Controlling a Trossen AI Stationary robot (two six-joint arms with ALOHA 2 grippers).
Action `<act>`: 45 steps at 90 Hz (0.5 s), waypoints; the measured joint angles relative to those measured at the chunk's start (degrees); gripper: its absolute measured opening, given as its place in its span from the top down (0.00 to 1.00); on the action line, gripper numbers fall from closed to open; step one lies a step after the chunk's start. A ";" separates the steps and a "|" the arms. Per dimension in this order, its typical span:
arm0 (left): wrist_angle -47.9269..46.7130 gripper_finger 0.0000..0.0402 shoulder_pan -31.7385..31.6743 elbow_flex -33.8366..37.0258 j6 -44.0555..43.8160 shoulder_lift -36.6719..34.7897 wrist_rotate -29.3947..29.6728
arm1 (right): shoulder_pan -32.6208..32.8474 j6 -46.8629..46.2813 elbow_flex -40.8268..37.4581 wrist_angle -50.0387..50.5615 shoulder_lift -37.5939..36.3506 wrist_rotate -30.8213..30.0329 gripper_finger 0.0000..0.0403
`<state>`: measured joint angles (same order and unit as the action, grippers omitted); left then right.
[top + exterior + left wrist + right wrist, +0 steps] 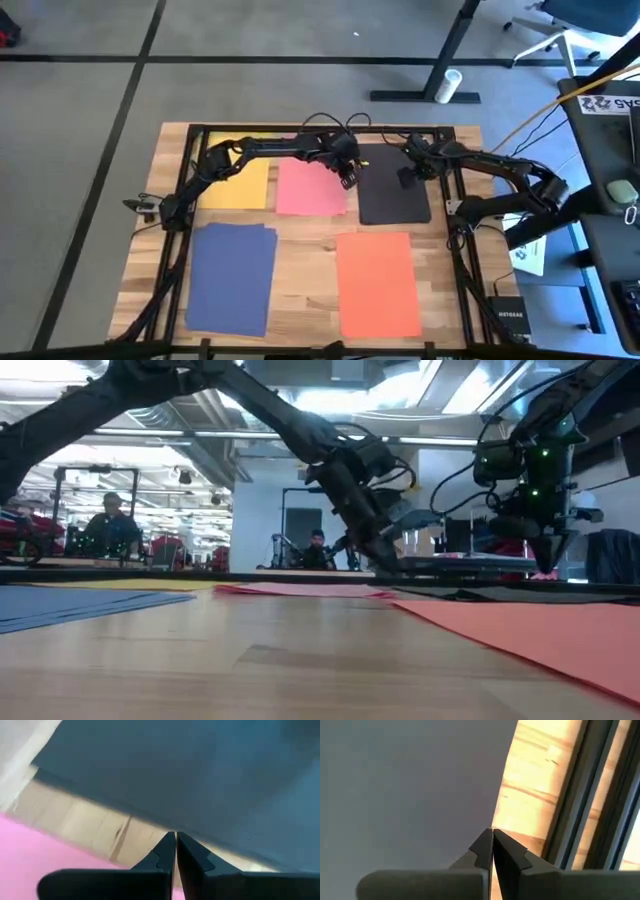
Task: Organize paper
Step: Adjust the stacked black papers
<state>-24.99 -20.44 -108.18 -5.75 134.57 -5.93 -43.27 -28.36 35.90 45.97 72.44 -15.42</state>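
Observation:
Sheets of five colours lie on the wooden table: yellow [240,180] and pink [311,187] at the far side, black [392,195] to the right of the pink, navy blue [231,275] and orange [377,283] at the near side. My left gripper [348,180] is shut at the black sheet's left edge, over the wood strip beside the pink sheet [30,860]. My right gripper [409,177] is shut at the black sheet's right part, at an edge beside a dark frame rail [600,795]. My left gripper has its shut fingertips [170,845] on the black sheet's left edge [150,822], slanting down from the table's left. The dark band along that edge is another black sheet beneath, lying flat. My right gripper meets the black sheet's edge [496,817] with shut fingertips [485,845], pointing down [548,565]. The edge curves there; wood shows just beyond it.
A black frame [460,240] runs round the table top, its rails close to the sheets at the far and right sides. A white printed sheet [530,255] and a small box [508,318] lie right of the table. People sit in the room behind [110,525].

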 joint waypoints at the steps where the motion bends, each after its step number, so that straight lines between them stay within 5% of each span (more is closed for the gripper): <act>1: -0.05 1.00 0.01 0.00 0.13 0.02 -0.02 | 0.00 0.00 0.00 0.02 0.08 0.00 1.00; 45: 0.16 1.00 0.46 -0.27 2.43 1.28 1.52 | -2.89 0.05 -2.24 -0.02 0.57 0.22 1.00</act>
<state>-24.84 -19.97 -108.45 -3.32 135.85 -4.42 -46.16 -28.31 33.66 45.94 73.01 -15.20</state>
